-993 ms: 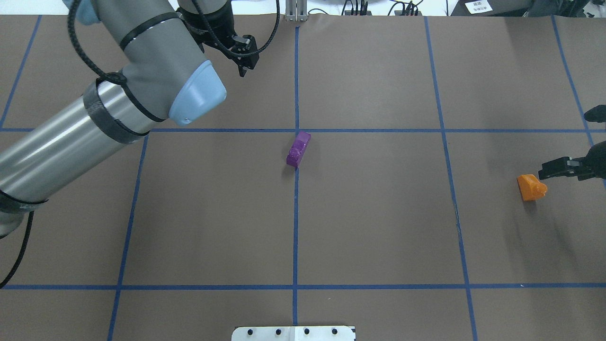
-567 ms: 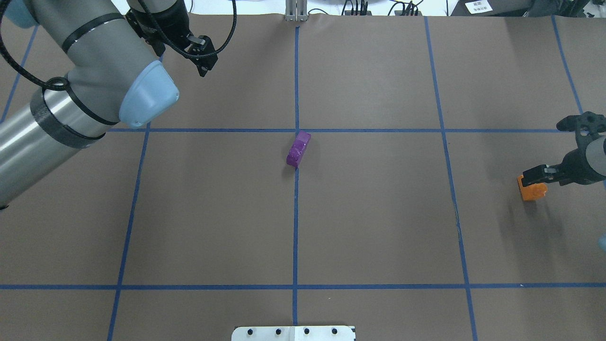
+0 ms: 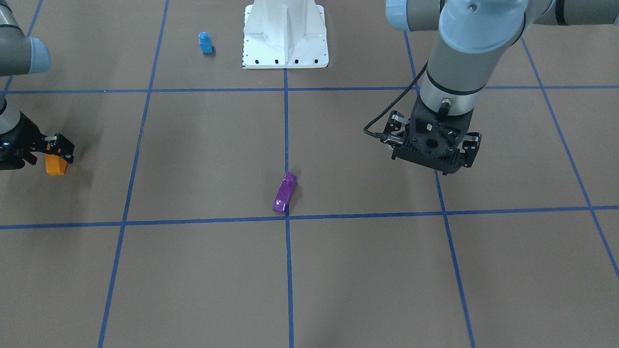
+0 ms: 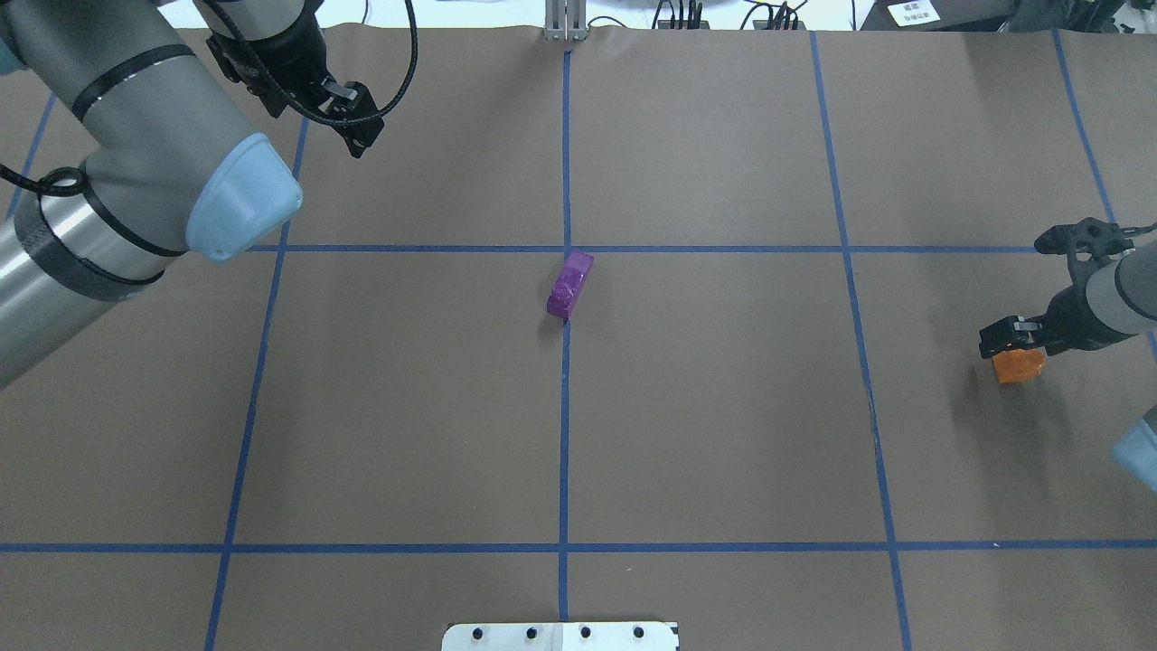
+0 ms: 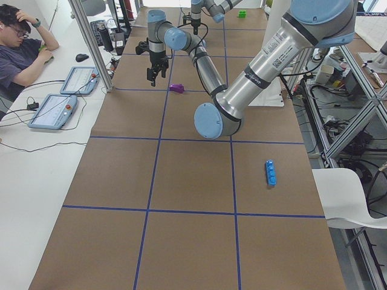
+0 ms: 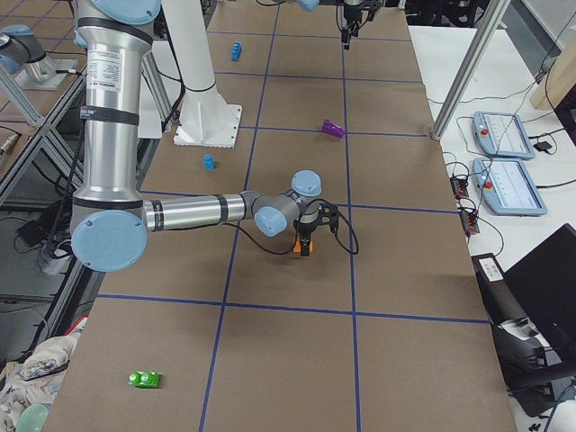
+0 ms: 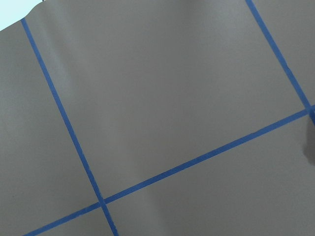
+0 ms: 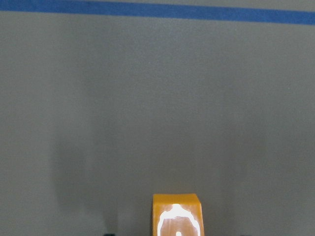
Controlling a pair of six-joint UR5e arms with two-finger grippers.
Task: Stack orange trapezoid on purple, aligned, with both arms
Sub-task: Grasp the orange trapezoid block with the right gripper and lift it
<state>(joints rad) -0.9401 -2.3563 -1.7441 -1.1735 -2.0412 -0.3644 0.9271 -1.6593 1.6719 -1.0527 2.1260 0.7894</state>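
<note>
Two grippers are working well apart. The right gripper point(image 4: 1005, 342) is reaching down onto the orange point(image 4: 1020, 367), covering its far edge. Whether it is already clamping the brick I cannot tell. The orange is sitting on the table point(image 4: 723, 434) at the robot's far right, centred at the bottom of the right wrist view. The left gripper point(image 4: 354, 136) is hanging over bare paper at the far left. It is carrying nothing visible, and it is wide open.

The purple point(image 4: 570, 285) is lying where the centre tape line point(image 4: 564, 434) is crossing the far one. Its long axis is running nearly along the centre line, tilting slightly. From the right gripper it is lying well apart toward the robot's left, past one tape line. The left gripper is looking nearer to it, so steadying likely falls to that arm.

Brown paper is covering the table. A small blue brick point(image 3: 205, 42) is standing near the base point(image 3: 285, 38). A long blue brick point(image 5: 271, 173) and a green brick point(image 6: 142, 379) are lying toward the ends, and an operator point(image 5: 21, 45) is sitting alongside.
</note>
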